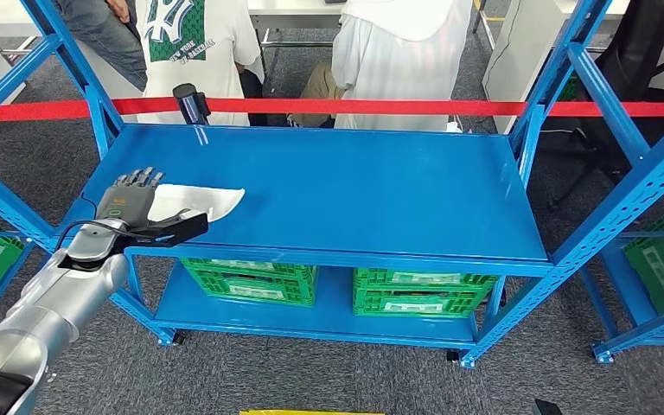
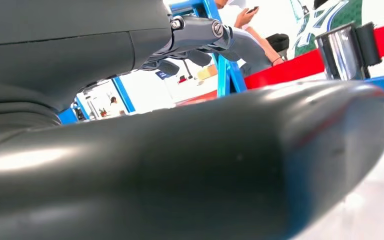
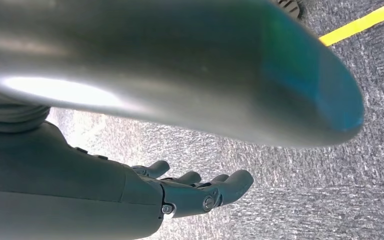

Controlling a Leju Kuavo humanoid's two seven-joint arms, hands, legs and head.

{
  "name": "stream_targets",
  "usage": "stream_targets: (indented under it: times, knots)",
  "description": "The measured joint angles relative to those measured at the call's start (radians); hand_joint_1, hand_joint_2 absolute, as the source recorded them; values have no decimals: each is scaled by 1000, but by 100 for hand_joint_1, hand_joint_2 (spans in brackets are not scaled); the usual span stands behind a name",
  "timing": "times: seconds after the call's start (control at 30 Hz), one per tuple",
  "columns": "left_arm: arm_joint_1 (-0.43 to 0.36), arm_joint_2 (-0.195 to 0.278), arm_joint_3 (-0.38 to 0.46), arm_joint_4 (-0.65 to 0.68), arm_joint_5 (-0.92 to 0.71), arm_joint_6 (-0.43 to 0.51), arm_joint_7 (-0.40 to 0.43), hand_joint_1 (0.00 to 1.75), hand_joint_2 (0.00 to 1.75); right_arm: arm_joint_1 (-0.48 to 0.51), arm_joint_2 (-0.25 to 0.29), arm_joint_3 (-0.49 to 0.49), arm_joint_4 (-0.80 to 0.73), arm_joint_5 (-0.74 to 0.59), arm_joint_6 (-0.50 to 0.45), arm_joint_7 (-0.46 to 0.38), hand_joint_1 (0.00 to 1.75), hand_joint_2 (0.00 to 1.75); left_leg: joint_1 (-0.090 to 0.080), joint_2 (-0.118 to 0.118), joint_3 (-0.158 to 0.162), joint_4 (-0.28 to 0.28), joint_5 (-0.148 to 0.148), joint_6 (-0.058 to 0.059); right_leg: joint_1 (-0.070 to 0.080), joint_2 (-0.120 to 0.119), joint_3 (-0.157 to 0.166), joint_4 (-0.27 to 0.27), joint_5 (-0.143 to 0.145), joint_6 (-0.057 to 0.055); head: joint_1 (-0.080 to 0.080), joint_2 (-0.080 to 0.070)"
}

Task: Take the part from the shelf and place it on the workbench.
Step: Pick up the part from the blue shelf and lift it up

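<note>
- Left hand [image 1: 138,207] lies at the left front corner of the blue shelf [image 1: 380,190], fingers [image 1: 138,180] beside the white part [image 1: 194,201] and thumb [image 1: 177,229] along its near edge. The hand is open and does not grip the part.
- The part is a flat white piece, resting on the shelf top at its left front, its pointed end toward the shelf's middle.
- In the left wrist view the thumb [image 2: 205,165] is large and blurred; the part shows beyond it at the lower right.
- Right hand [image 3: 200,192] hangs over grey carpet [image 3: 305,190], fingers slightly curled and apart, holding nothing.
- A yellow line [image 3: 360,22] crosses the carpet.
- A dark post [image 1: 192,104] stands at the shelf's back left, carrying red tape [image 1: 380,107] across the back.
- Three people [image 1: 398,60] are behind the tape.
- Green crates [image 1: 251,278] sit on the lower shelf.
</note>
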Motion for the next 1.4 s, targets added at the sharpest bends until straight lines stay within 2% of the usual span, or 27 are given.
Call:
stream_targets:
  times: [0.47, 0.83, 1.4]
  knots:
    - [15, 5, -11, 2, -5, -14, 5, 0, 0, 0, -3, -9, 0, 0, 0, 0, 0, 0, 0, 0, 0, 0, 0, 0, 0, 0, 0, 0, 0, 0, 0, 0]
    - [23, 33, -19, 5, -16, -23, -34, 0, 0, 1, -4, -10, 0, 0, -3, 0, 0, 0, 0, 0, 0, 0, 0, 0, 0, 0, -1, 0, 0, 0, 0, 0]
    - [27, 32, -43, 5, -26, -41, -44, 0, 0, 2, -4, -18, 0, -2, -5, -2, 0, 0, 0, 1, -1, 0, 0, 0, 0, 0, -1, 0, 0, 0, 0, 0]
